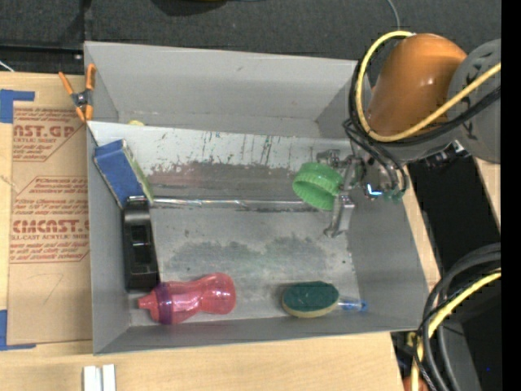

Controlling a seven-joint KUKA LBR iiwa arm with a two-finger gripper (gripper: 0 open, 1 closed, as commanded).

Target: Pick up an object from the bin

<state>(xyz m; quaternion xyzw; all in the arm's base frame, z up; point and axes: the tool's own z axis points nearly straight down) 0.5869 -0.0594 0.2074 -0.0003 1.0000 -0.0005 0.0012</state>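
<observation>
My gripper [339,217] hangs over the right part of the bin, below the orange wrist cover. A round green cup-like thing [314,185] sits right against its left side, near the back right of the bin floor; whether it is gripped cannot be made out. A dark green oval brush with a blue handle [310,298] lies by the front wall, below the gripper.
A pink bottle with a purple cap [193,297] lies at the front left. A black tape dispenser [138,248] stands along the left wall, with a blue block [120,172] behind it. The bin's right wall is close to the gripper.
</observation>
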